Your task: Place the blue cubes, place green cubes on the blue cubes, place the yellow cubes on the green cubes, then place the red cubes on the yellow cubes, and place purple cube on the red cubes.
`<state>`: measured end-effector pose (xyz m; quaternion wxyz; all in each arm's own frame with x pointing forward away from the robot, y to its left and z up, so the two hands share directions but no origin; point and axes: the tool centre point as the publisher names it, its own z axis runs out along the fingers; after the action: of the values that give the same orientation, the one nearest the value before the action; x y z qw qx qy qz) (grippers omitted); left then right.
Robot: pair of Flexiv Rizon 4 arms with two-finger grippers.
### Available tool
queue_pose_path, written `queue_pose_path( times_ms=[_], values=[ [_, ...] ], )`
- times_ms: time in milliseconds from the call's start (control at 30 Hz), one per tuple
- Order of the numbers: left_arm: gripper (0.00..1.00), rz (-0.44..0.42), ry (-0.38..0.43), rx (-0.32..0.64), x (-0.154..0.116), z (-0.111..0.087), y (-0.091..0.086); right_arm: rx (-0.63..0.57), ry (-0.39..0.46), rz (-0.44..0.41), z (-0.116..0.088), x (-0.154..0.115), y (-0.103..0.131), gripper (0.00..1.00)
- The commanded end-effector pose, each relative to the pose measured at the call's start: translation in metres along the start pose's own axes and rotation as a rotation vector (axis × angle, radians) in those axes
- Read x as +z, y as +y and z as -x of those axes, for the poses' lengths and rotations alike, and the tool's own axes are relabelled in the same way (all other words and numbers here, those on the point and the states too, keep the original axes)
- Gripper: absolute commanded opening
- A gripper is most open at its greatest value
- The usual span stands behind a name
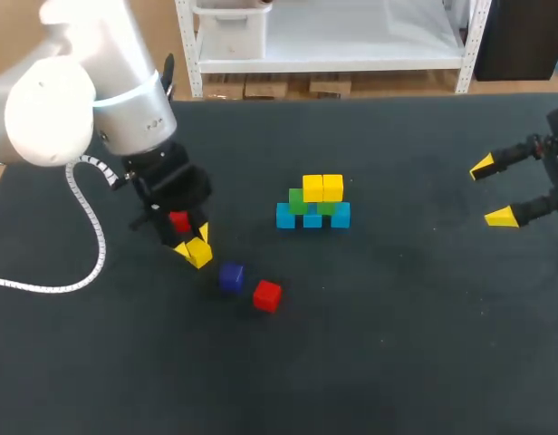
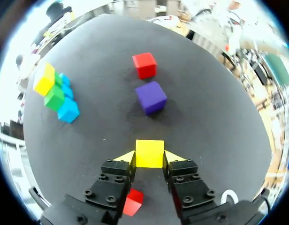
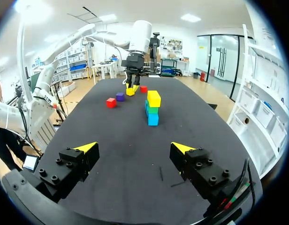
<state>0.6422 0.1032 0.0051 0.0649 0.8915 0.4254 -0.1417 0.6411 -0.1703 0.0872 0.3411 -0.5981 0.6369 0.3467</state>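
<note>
Pinched between my left gripper's (image 2: 149, 157) fingers is a yellow cube (image 2: 149, 149), low over the table (image 1: 397, 344) — a red cube (image 1: 178, 219) just at its 11 o'clock, a purple cube (image 1: 231, 277) and a second red cube (image 1: 267, 295) near at 4 o'clock. Out toward 2 o'clock stands the stack (image 1: 312, 204): blue cubes (image 1: 312, 218) under green cubes (image 1: 298, 201), two yellow cubes (image 1: 322, 188) on top — and my right gripper (image 1: 492, 192) hangs wide and empty at the stack's 3 o'clock.

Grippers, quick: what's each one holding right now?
Left gripper: closed on a yellow cube.
Right gripper: open, holding nothing.
</note>
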Motion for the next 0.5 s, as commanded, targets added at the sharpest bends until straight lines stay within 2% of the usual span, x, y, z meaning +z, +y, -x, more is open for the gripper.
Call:
queue_pose_path(
  times_ms=[33,167,200,300,367,400,467,500],
  values=[
    [0.00,0.041,-0.036,-0.131,-0.014,0.003,-0.005,-0.001,-0.002,0.001,0.000,0.001,-0.001,1.00],
    [0.00,0.102,-0.059,-0.327,-0.029,0.010,-0.002,-0.001,-0.002,0.001,0.000,0.001,-0.001,1.00],
    [0.00,0.111,-0.050,-0.339,-0.032,0.012,-0.001,-0.001,-0.002,0.001,0.000,0.001,-0.001,1.00],
    [0.00,0.138,-0.035,-0.452,-0.041,0.019,0.004,-0.001,-0.002,0.001,0.000,0.001,-0.001,1.00],
    [0.00,0.164,0.018,-0.490,-0.047,0.026,0.010,-0.001,-0.002,0.001,0.000,0.001,-0.001,1.00],
    [0.00,0.162,0.015,-0.514,-0.050,0.028,0.013,-0.001,-0.002,0.001,0.000,0.001,-0.001,1.00],
    [0.00,0.173,0.113,-0.542,-0.055,0.033,0.021,-0.001,-0.002,0.001,0.000,0.001,-0.001,1.00],
    [0.00,0.198,0.102,-0.548,-0.058,0.036,0.025,-0.001,-0.002,0.001,0.000,0.001,-0.001,1.00]
  ],
)
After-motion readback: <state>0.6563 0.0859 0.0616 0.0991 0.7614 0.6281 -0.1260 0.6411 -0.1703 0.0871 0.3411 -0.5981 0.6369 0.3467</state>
